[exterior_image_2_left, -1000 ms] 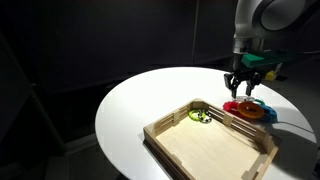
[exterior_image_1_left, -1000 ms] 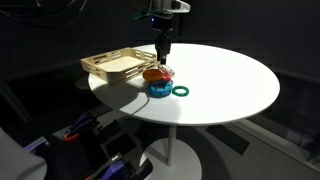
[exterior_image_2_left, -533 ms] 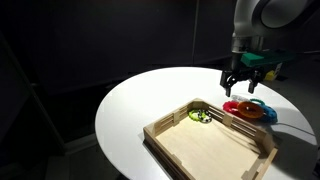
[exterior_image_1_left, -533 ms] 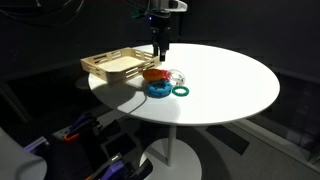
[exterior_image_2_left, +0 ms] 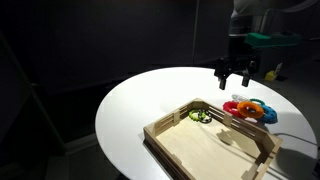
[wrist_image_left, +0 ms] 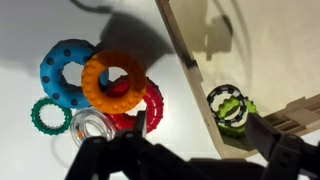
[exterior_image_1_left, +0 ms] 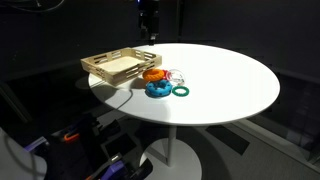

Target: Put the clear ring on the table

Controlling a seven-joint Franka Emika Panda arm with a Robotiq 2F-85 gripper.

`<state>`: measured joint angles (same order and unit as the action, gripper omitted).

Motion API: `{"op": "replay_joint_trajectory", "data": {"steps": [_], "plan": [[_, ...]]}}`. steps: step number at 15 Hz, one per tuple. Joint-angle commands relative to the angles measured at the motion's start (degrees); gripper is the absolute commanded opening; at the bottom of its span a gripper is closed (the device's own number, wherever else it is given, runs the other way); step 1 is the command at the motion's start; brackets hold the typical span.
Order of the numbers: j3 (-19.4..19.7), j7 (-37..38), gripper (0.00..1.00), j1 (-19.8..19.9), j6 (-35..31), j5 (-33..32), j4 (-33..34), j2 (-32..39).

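Black two-finger gripper (exterior_image_2_left: 237, 73) hangs above table, jaws spread wide, nothing held; small transparent colourless plastic ring (wrist_image_left: 92, 125) leans against red ring on large round white tabletop (exterior_image_1_left: 230, 80), outside tan wooden slatted tray (wrist_image_left: 185, 60), near it; sits between small green ring (wrist_image_left: 48, 116) and red ring (wrist_image_left: 145, 108); orange ring (wrist_image_left: 113, 82) overlaps red ring and blue dotted ring (wrist_image_left: 62, 65); black-and-white striped ring and lime green ring inside tray

In the wrist view the orange ring (wrist_image_left: 113, 82) covers part of a red ring (wrist_image_left: 150, 105) beneath it. Just beside the orange ring, the clear ring (wrist_image_left: 92, 124) lies partly behind the dark, blurred end effector (wrist_image_left: 170, 135). In an exterior view the clear ring (exterior_image_1_left: 177, 75) is only a faint glint.
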<state>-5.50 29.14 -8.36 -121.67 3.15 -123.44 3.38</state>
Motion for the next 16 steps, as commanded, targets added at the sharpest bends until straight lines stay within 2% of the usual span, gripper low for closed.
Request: {"op": "replay_joint_trajectory", "data": {"steps": [1,7,11,12,16], "plan": [[-0.90,-2.65,1.00,0.07,5.66,1.05,2.70,-2.60],[-1.87,-2.16,1.00,-0.05,13.98,-0.77,8.28,-5.83],[-2.63,-1.77,1.00,-0.06,15.14,-0.95,10.79,-8.10],[-2.57,-1.63,1.00,0.18,13.45,-0.13,9.36,-7.08],[-2.88,-1.64,1.00,0.20,13.80,-0.12,9.87,-8.13]]}}
